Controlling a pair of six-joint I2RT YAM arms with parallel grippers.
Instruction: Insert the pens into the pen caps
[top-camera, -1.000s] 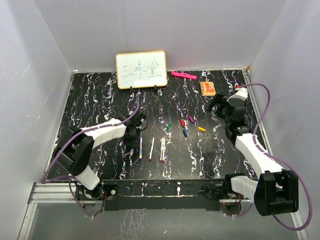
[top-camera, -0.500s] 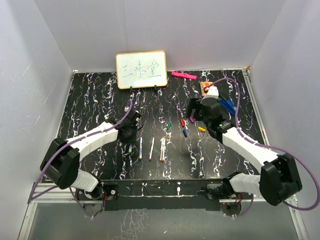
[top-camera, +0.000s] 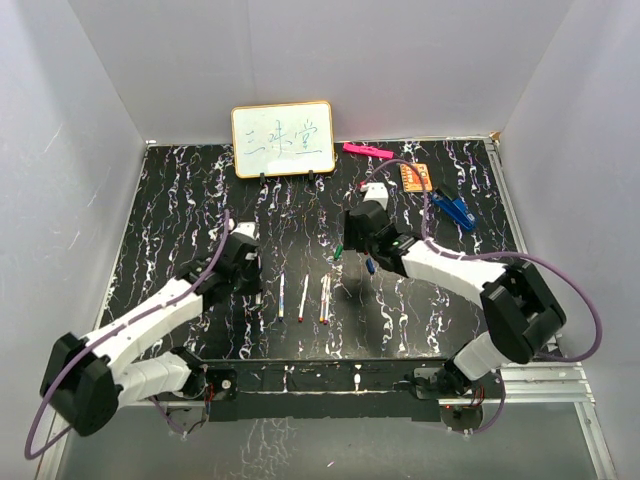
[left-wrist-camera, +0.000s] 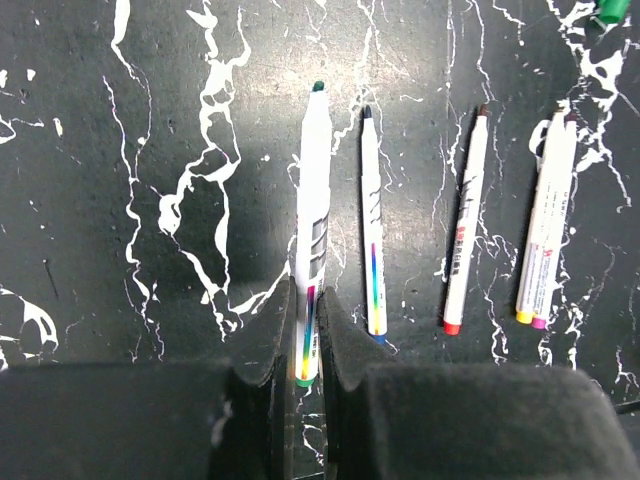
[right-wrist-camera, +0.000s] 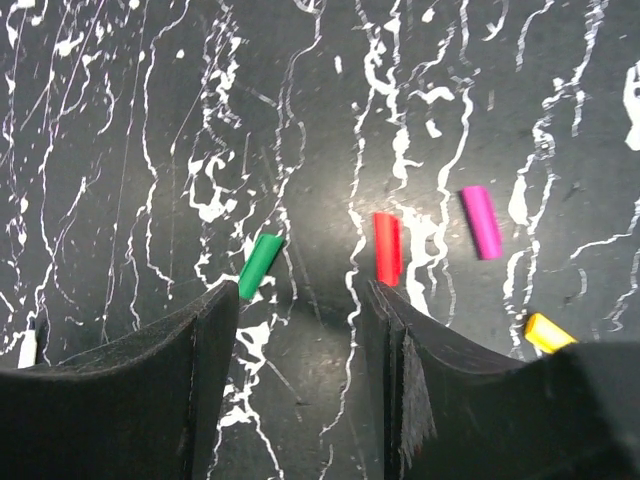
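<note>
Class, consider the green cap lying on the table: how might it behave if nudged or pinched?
The green cap lies on its rounded side, so a nudge would probably roll it. It looks tiny beside the right gripper, so likely light and easily flicked away.

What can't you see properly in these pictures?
- Right wrist view: the yellow cap is partly hidden behind a finger of the right gripper.
- Left wrist view: a green cap is cut off by the top edge.
</note>
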